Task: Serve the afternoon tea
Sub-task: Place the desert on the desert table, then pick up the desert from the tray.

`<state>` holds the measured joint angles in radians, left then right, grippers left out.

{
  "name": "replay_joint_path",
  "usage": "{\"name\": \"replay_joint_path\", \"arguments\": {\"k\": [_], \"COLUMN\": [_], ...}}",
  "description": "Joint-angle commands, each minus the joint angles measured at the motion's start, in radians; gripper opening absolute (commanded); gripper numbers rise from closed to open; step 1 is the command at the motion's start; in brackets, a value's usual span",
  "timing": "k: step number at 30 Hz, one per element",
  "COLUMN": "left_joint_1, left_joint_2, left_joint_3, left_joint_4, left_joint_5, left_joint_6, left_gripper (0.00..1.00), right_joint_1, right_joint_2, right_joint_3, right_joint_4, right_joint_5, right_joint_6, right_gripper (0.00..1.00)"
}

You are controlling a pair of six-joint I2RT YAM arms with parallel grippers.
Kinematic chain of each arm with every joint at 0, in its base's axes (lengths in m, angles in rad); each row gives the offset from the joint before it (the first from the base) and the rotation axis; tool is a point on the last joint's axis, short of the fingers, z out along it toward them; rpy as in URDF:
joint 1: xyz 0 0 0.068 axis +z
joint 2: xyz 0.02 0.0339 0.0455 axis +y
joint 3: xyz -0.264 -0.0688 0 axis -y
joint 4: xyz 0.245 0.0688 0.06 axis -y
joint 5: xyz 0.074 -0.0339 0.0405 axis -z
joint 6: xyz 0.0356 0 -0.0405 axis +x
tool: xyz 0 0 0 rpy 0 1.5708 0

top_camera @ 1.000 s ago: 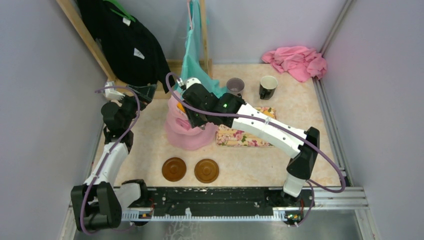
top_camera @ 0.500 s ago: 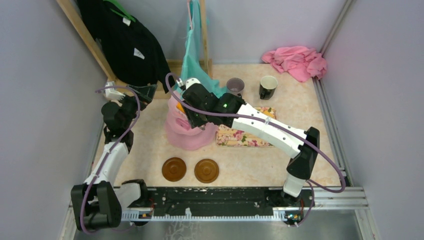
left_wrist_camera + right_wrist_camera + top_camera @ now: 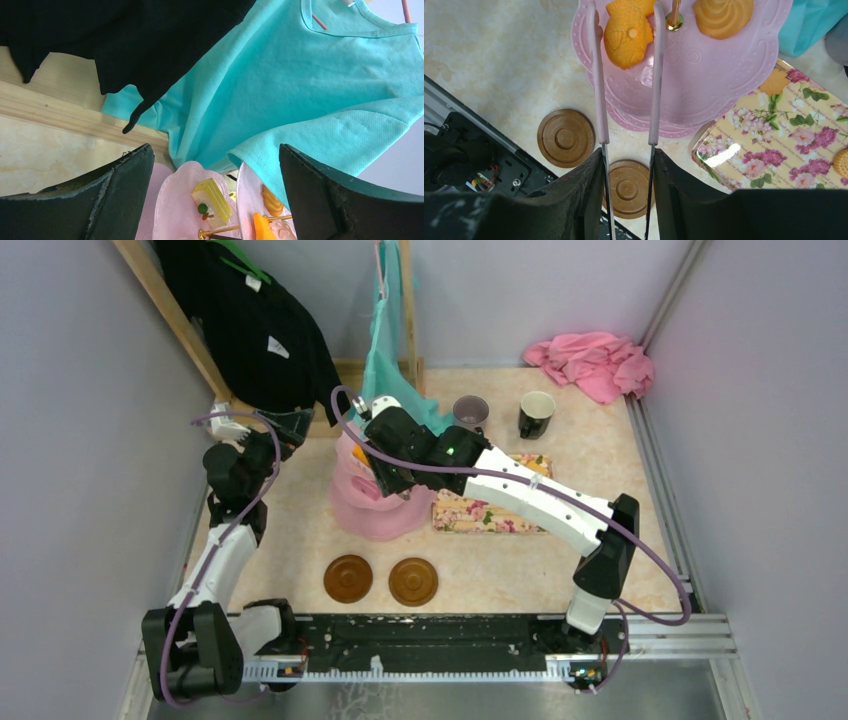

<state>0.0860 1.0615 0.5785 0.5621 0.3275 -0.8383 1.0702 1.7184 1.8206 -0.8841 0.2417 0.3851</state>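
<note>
**A:** From above, the right arm (image 3: 530, 495) stretches across the counter (image 3: 300, 530). Its wrist hangs over the pink stand (image 3: 368, 520), which sits mid-counter just left of a flowered tray (image 3: 480, 515).

**B:** And the jaws on that arm?

**A:** They're tucked under the wrist from up here, so I can't tell. The left arm (image 3: 225, 550) is raised along the left wall, apart from the stand. Two brown discs (image 3: 348, 578) lie side by side near the front edge. The grey mug (image 3: 470, 412) and the black mug (image 3: 536, 414) stand at the back, with a pink cloth (image 3: 595, 362) heaped in the far right corner.

**B:** What about the left wrist camera?

**A:** The left jaws are spread wide with nothing between them. A teal shirt (image 3: 300, 75) and a black garment (image 3: 125, 40) fill most of the picture. Low in the gap you see the stand's tiers. There's a yellow cake (image 3: 212, 200) on one tier and orange cakes (image 3: 272, 202) on the next.

**B:** And the right wrist?

**A:** The right jaws are drawn in narrow and clamped on a pair of pink-tipped tongs (image 3: 654, 100). The tongs reach out over the top tier, one arm on each side of an orange fish cake (image 3: 626, 32). They're close against it, but I can't tell whether they're pinching it. A gold post (image 3: 674, 17) stands just beside the fish, and a swirl cake (image 3: 723, 15) sits on the far side of the post. Beneath the stand's edge are the discs on the counter, and the tray's corner holds a biscuit (image 3: 841, 162).
</note>
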Motion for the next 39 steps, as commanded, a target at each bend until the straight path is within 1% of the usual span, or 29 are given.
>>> {"name": "replay_joint_path", "arguments": {"k": [1, 7, 9, 24, 29, 34, 39], "left_joint_1": [0.004, 0.004, 0.004, 0.004, 0.004, 0.003, 0.003], "left_joint_2": [0.004, 0.006, 0.007, 0.007, 0.004, 0.006, 0.005], "left_joint_3": [0.0, 0.0, 0.0, 0.001, 0.002, 0.003, 0.004], "left_joint_4": [0.043, 0.044, 0.044, 0.038, 0.035, 0.034, 0.027], "left_joint_5": [0.016, 0.015, 0.015, 0.008, 0.004, 0.006, 0.001], "left_joint_6": [-0.001, 0.001, 0.002, 0.011, 0.015, 0.017, 0.024], "left_gripper": [0.99, 0.99, 0.99, 0.99, 0.99, 0.99, 0.99], "right_joint_1": [-0.009, -0.009, -0.01, -0.008, 0.004, 0.013, 0.013], "right_joint_2": [-0.056, -0.056, -0.088, -0.142, -0.227, -0.374, -0.493], "right_joint_3": [0.033, 0.025, 0.02, -0.028, -0.132, -0.275, -0.395], "right_joint_4": [0.038, 0.042, 0.043, 0.051, 0.067, 0.092, 0.077], "right_joint_5": [0.022, 0.03, 0.033, 0.025, 0.036, 0.052, 0.09], "right_joint_6": [-0.012, -0.016, -0.017, -0.021, -0.003, 0.038, 0.084], "right_gripper": [0.38, 0.38, 0.38, 0.38, 0.38, 0.36, 0.36]}}
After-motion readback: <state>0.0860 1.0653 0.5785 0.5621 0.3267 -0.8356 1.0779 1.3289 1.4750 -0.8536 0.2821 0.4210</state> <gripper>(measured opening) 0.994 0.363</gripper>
